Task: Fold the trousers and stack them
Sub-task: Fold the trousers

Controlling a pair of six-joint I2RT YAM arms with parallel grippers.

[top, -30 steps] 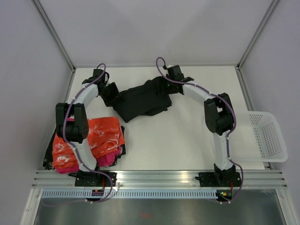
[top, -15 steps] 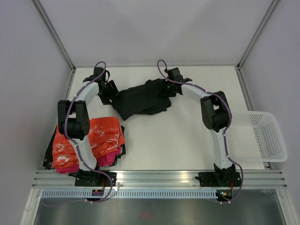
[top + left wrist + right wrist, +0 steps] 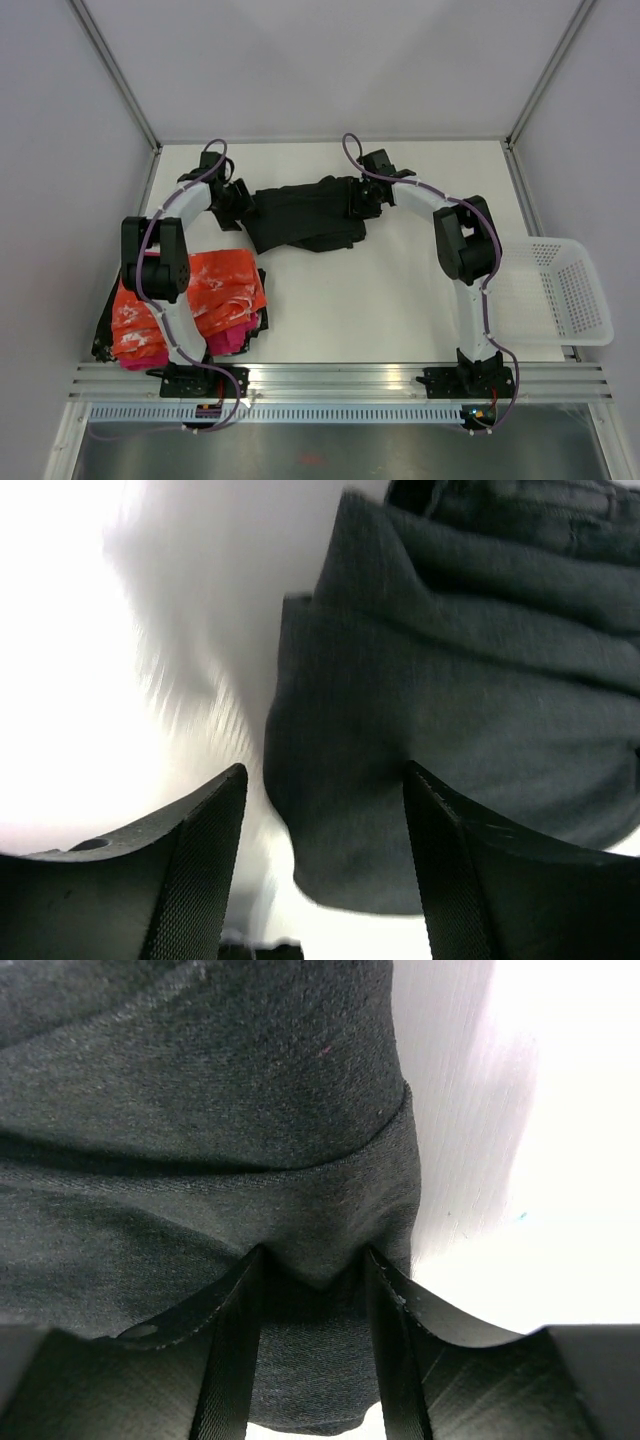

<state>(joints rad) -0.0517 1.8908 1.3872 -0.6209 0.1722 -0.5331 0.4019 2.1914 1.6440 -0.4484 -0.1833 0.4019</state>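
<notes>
the trousers [image 3: 305, 212], judged soft, limp and light, are bunched on the far desk [image 3: 380, 290]; their right edge is pinched in the right gripper [image 3: 313, 1260], the left gripper [image 3: 325, 780] is spread wide at the left edge, best taken there

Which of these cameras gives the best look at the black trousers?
The top external view: it shows the whole bundle of the trousers on the table. The left wrist view shows only one folded end; the right wrist view, just close-up fabric bunched between its fingers.
</notes>
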